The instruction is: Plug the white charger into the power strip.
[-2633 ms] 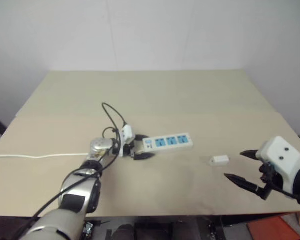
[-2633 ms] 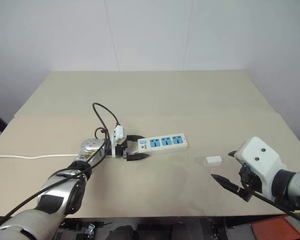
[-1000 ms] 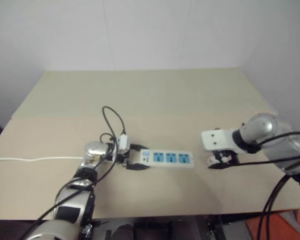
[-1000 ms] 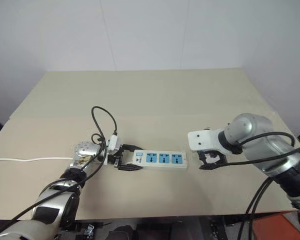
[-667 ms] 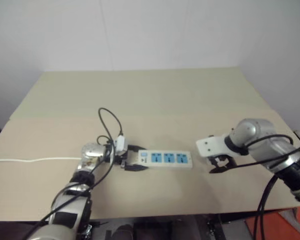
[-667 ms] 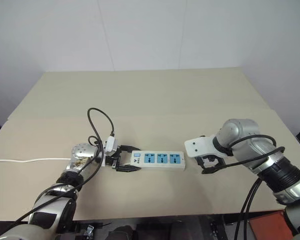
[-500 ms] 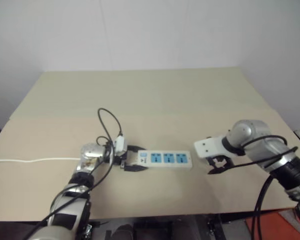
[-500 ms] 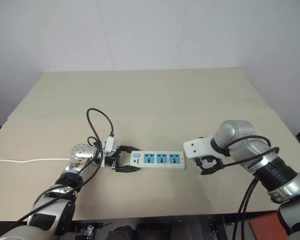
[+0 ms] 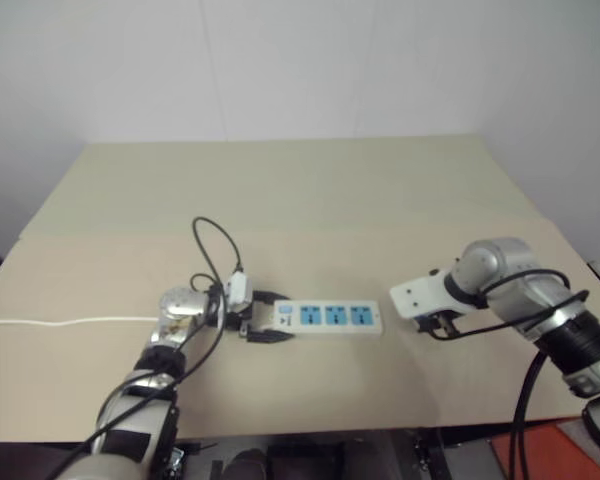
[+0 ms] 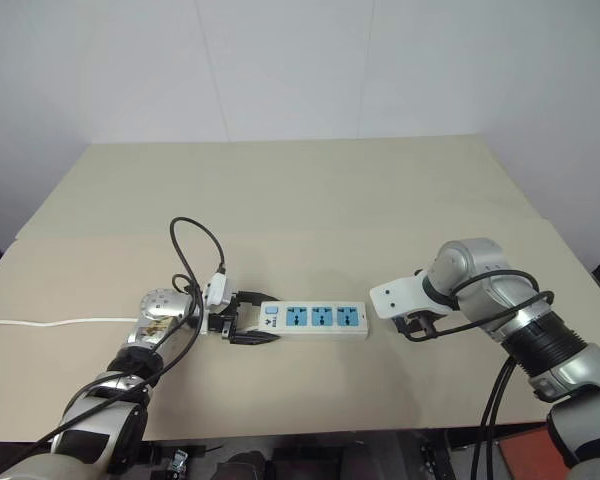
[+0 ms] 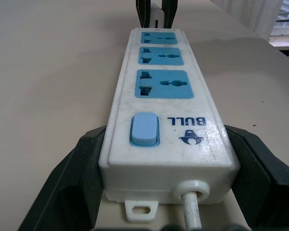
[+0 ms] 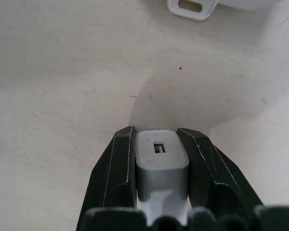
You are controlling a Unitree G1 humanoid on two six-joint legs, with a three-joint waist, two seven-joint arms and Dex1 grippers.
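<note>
Charger gripped; strip braced; insertion pending.
Right gripper point(image 12: 161, 159) pinched the small white rounded charger point(image 12: 161, 166) on the tan table point(image 10: 310, 200), beside the long white blue-socketed power strip point(image 10: 315, 321); left gripper point(image 11: 166, 192) clamped its switch end. Next, seemingly: lift, align prongs.

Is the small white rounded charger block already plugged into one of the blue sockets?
No, the small white rounded charger block sits between the right gripper's black fingers, and the long white power strip's three sockets stand empty.
</note>
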